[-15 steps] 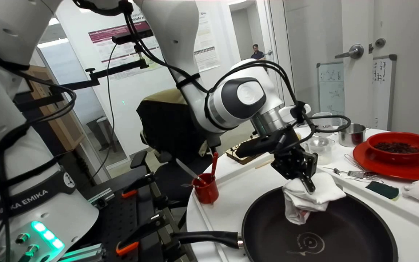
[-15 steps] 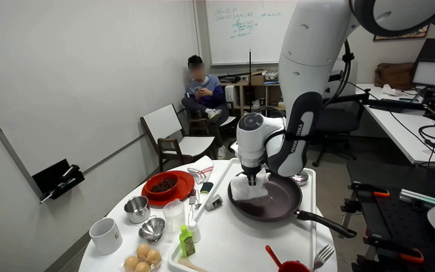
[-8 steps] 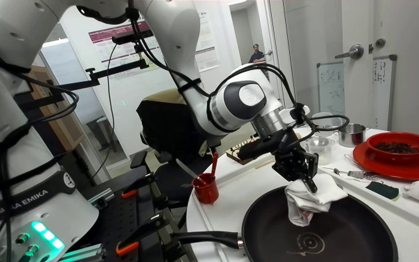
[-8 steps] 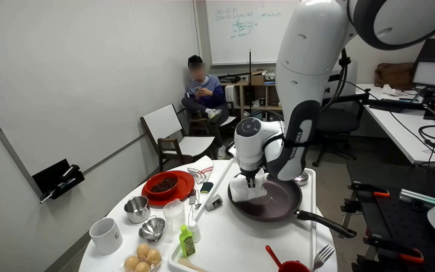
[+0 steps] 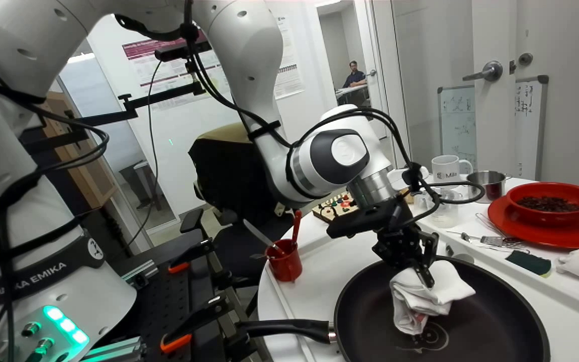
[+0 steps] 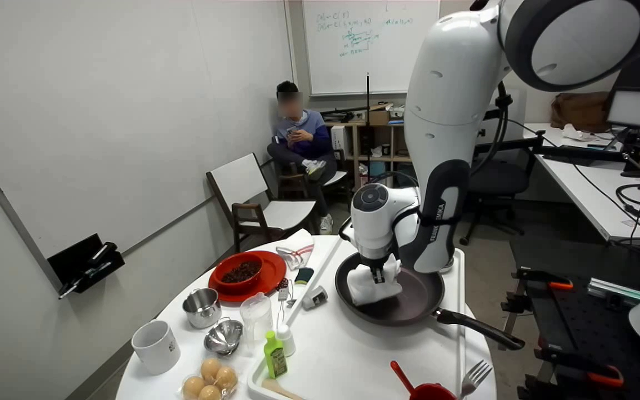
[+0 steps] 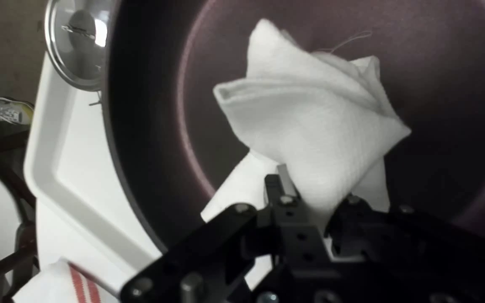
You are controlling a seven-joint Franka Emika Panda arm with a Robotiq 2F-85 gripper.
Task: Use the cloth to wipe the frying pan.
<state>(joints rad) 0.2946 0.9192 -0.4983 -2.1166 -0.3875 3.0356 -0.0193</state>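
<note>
Arm [image 6: 448,105]: white, jointed; in an exterior view yours slanted down from one o'clock.
Table [image 6: 148,389]: white, curved edge; stood below your arm's far end.
Tray [image 6: 342,355]: white, raised rim; lay flat on that table.
Frying pan [image 6: 417,300]: round, dark brown; sat on your tray, its black handle [image 6: 484,329] pointing to four o'clock in an exterior view.
Red plate [image 6: 275,272]: on the table, nine o'clock from your pan in an exterior view.
Red bowl [image 6: 236,288]: set on the red plate, dark pieces [image 6: 241,271] inside.
Cloth [image 7: 310,122]: white, folded; you had it inside the pan's rim, at twelve o'clock from the ring mark [image 5: 431,338] in an exterior view, a fold overlapping that mark. How firmly it pressed, you could not tell.
Gripper [image 6: 378,276]: black; your fingers [image 7: 295,223] were clamped on the cloth, fabric pinched between them.
Steel pot [image 6: 202,312]: nine o'clock from your pan, well apart, in an exterior view.
Green bottle [image 6: 275,358]: upright, eight o'clock from your pan in an exterior view.
</note>
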